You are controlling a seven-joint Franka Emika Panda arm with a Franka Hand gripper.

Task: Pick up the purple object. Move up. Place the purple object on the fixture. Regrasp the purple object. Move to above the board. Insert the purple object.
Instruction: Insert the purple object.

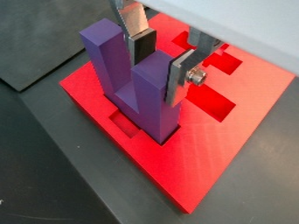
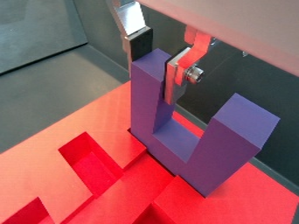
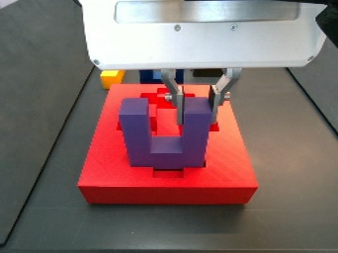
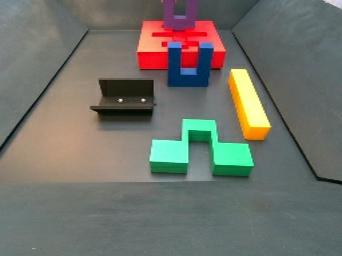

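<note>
Gripper (image 3: 193, 99) sits over the large flat bright-red rectangular board (image 3: 224, 163), fingers (image 1: 184, 73) closed w/ the silver plates pressed on opposite faces of one prong of the small dark-purple U-shaped plastic block (image 3: 166, 129). Same grip seen in both wrist views: prong betw. the plates (image 2: 180, 72), dark pad on the far plate, second prong free.

Purple block (image 1: 138, 79) stands upright, prongs up, bar down. Its base sits at a darker red recessed slot (image 1: 124, 123) in the board; bottom appears to be in or at the slot mouth, can't tell how deep. More recessed cross-shaped slots (image 2: 87, 162) show alongside the block in a wrist view.

In a side view the board (image 4: 154, 42) lies at 12 o'clock of the dark tabletop (image 4: 80, 130), purple block (image 4: 182, 14) on top of it, gripper mostly cut off by frame edge there. Taller blue U-shaped block (image 4: 189, 68) stands just in front of the board, touching or nearly so. Long yellow bar (image 4: 247, 101) at approx. 2 o'clock. Low black L-shaped fixture (image 4: 124, 98) at approx. 9 o'clock, well apart from the board. Green U-shaped piece (image 4: 198, 150) lies flat at 6 o'clock.
</note>
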